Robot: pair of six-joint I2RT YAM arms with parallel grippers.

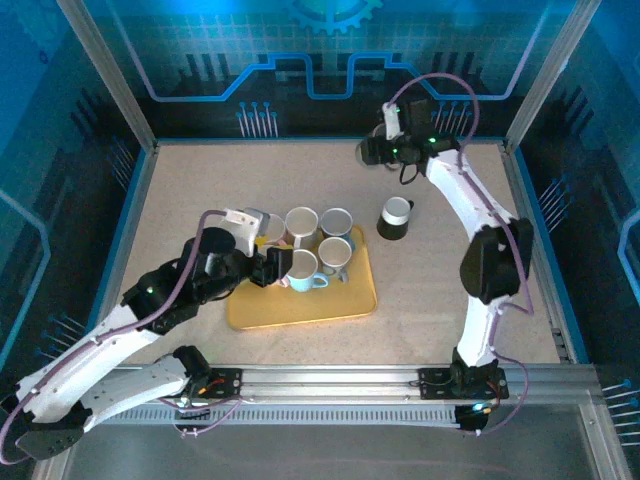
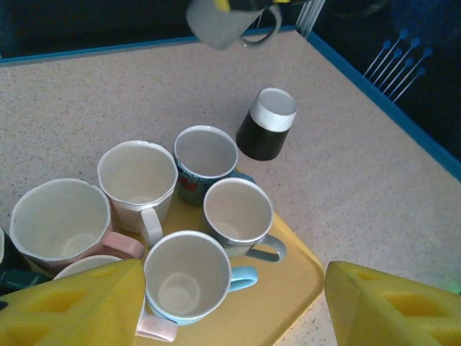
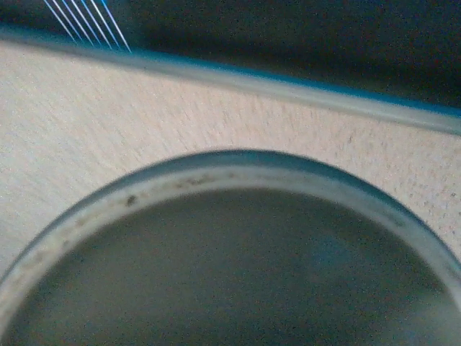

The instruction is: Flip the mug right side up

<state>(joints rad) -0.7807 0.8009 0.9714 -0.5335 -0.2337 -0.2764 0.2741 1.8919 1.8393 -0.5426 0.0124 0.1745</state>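
The mug [image 3: 230,274] is very close under the right wrist camera. I see a pale, speckled ring around a dark round face, which looks like its base. In the left wrist view the same grey mug [image 2: 220,25] hangs tilted near the table's far edge, its handle to the right. My right gripper [image 1: 392,152] is shut on it, and the mug hides the fingers. I cannot tell whether the mug touches the table. My left gripper [image 2: 230,303] is open above the yellow tray [image 2: 288,288], with a light blue mug [image 2: 189,277] just beyond the gap between its fingers.
Several mugs stand upright on the yellow tray [image 1: 300,310] at the table's middle left. A black mug with white at its top [image 1: 395,218] stands on the table right of the tray. Blue walls enclose the table on the far, left and right sides.
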